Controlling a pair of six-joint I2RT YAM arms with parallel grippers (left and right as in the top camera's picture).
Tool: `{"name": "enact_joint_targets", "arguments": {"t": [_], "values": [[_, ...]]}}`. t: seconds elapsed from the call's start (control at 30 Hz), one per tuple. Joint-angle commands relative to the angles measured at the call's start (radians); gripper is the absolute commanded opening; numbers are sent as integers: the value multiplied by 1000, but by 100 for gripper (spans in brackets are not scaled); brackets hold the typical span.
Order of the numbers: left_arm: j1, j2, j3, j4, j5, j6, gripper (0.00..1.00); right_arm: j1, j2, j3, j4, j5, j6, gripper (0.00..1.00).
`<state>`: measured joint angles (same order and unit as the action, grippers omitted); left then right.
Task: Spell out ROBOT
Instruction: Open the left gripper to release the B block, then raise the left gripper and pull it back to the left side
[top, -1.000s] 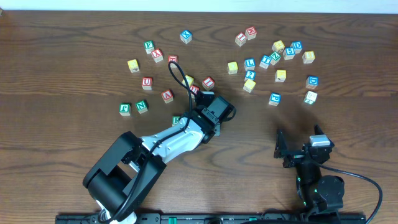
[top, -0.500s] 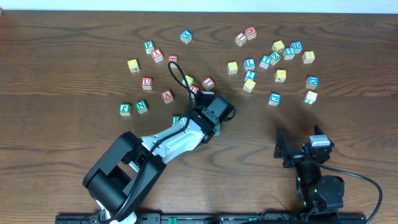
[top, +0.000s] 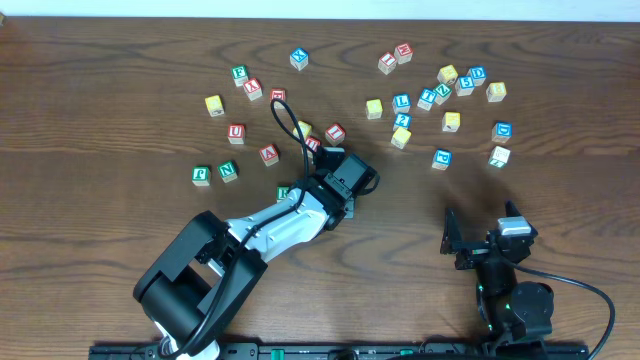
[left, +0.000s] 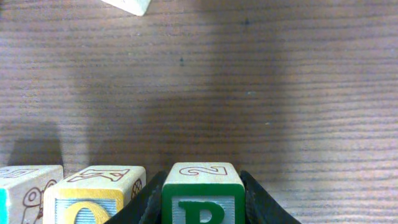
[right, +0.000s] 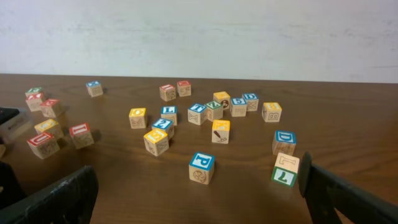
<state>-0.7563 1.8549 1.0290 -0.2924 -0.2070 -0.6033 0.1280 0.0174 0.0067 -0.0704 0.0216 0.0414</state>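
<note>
Surface: dark wood-grain table (top: 100, 250); pale wall (right: 199, 37) behind it in the right wrist view.
Left gripper (left: 204, 205): clamped on green block (left: 203, 186), a finger (left: 146, 202) against each side; block low over the wood, contact with it not discernible.
Letter: green, cut off by the frame edge; probably B, possibly R.
Beside it: yellow O block (left: 93, 193) just to the left, third block (left: 25, 186) past that, face unreadable.
Right gripper (top: 482, 240): spread wide, holding nothing, well apart from the row.
Farther out: loose blocks (top: 440, 100) scattered across the far half.
Progress: by judgement, third letter of five in hand; second O and T left.
Views: row seen best from the left wrist; overhead hides most of it under the left arm (top: 270, 225) and shows the scatter instead.
</note>
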Motion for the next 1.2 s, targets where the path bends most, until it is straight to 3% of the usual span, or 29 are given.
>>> {"name": "enact_joint_targets", "arguments": {"t": [0.0, 1.17], "values": [[-2, 21, -5, -19, 38, -4, 43, -9, -5, -1, -4, 2, 6, 99], [-2, -58, -4, -2, -16, 57, 44, -9, -5, -1, -4, 2, 6, 99]]}}
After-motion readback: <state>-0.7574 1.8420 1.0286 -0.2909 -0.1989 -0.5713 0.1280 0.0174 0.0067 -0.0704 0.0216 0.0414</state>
